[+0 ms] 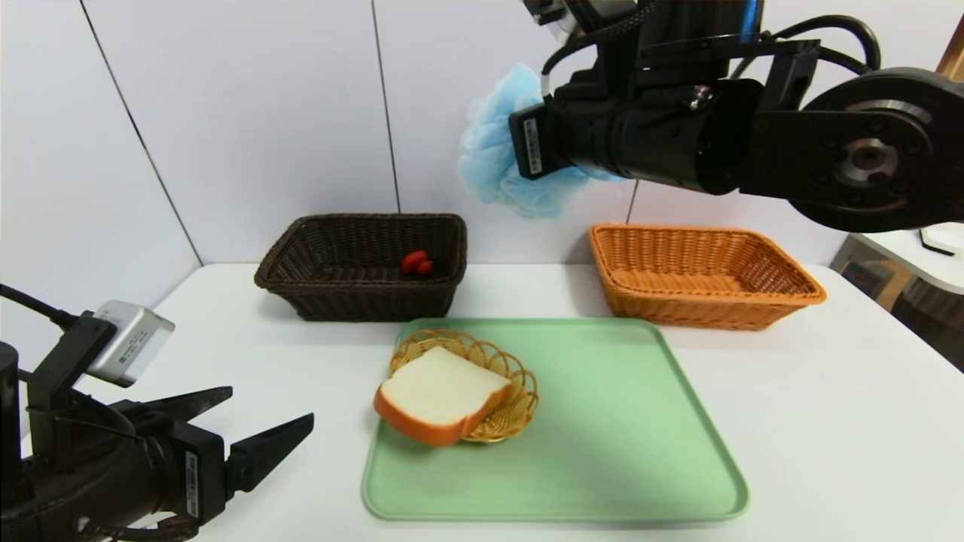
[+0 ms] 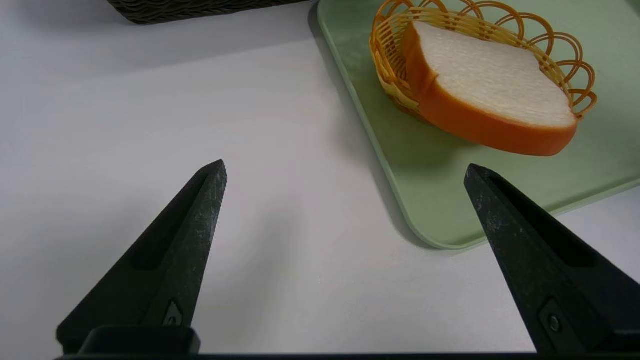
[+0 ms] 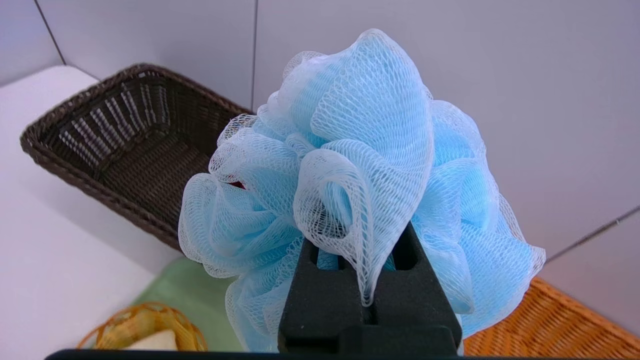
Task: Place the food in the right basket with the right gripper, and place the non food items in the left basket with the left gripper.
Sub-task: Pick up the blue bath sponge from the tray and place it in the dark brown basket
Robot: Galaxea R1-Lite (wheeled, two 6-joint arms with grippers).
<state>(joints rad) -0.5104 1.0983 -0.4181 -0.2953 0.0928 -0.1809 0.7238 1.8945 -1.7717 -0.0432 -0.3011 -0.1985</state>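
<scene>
A: Near left, left gripper (image 1: 263,425) sits spread over the table (image 1: 828,421). Bread slice (image 1: 440,395) in small wicker dish (image 1: 520,391) on green tray (image 1: 617,436).

B: Farther back, right gripper (image 3: 370,280) is clamped on blue bath pouf (image 3: 350,165), high between dark basket (image 1: 361,263) and orange basket (image 1: 700,275).

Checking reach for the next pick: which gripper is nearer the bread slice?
Left. The left gripper sits low over the table, jaws open, just beside the bread slice. The right gripper is raised high behind it, shut on the blue bath pouf.
</scene>
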